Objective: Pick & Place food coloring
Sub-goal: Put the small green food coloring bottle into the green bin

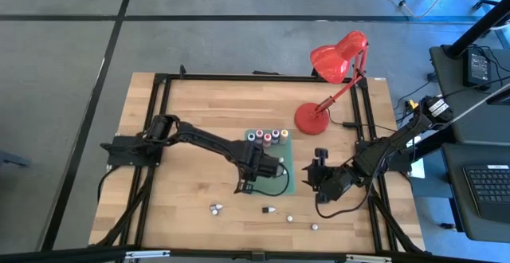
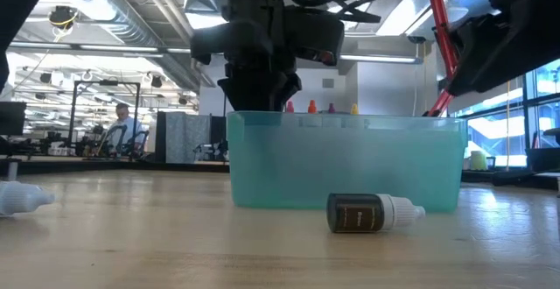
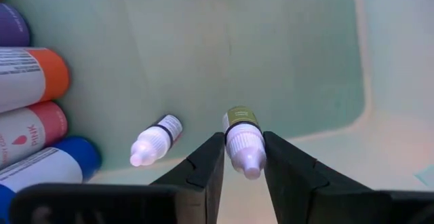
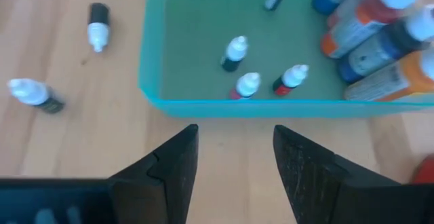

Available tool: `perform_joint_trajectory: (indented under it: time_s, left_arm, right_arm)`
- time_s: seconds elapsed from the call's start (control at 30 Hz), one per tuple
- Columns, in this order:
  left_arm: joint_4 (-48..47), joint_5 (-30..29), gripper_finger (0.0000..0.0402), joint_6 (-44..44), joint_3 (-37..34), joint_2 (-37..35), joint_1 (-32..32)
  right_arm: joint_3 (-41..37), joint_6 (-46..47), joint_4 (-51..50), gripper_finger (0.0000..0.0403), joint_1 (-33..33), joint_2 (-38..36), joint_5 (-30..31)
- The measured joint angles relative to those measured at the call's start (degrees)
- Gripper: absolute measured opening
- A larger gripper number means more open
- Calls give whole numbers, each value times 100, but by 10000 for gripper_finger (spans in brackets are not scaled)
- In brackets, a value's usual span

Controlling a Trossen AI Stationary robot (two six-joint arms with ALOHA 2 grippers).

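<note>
A teal tray (image 1: 288,182) in the middle of the table holds taller coloured bottles (image 1: 265,138) at its far end and tiny food coloring bottles on its floor (image 4: 235,53). My left gripper (image 3: 243,166) reaches down into the tray, shut on a tiny olive-labelled, white-capped bottle (image 3: 239,123). Another tiny bottle (image 3: 154,141) stands beside it. My right gripper (image 4: 234,149) is open and empty just right of the tray (image 4: 203,105). Several tiny bottles lie or stand on the wood nearer the front edge (image 1: 215,209), (image 1: 269,210), (image 2: 372,212). My left gripper pinches the olive-labelled bottle by its white cap (image 3: 245,155) between its two fingers. The fingers come from above, pointing down into the tray. The bottle stands upright, cap up, body below the fingers; whether its base rests on the tray floor, I cannot tell.
A red desk lamp (image 1: 339,56) stands with its round base (image 1: 312,118) at the far right of the table. Black frame rails (image 1: 159,135) run along the table's sides. Two loose bottles (image 4: 98,26), (image 4: 34,94) lie on the wood in front of the tray.
</note>
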Motion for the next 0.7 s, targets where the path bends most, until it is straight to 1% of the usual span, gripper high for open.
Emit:
perform_joint_trajectory:
  time_s: [0.13, 0.3, 0.53, 0.7]
  left_arm:
    - [1, 2, 99, 2, 0, 0, -49]
    - [-5, 49, 111, -13, 0, 0, -49]
    - [-204, -7, 136, 87, 0, -37, -43]
    - [-349, -43, 138, -70, -7, -388, -10]
  right_arm:
    - [0, -8, 133, 193, 0, 0, -347]
    - [0, -10, 249, 193, 0, 0, -620]
    - [29, -1, 168, 193, 2, -19, -658]
    - [591, 120, -312, 193, 16, -66, -706]
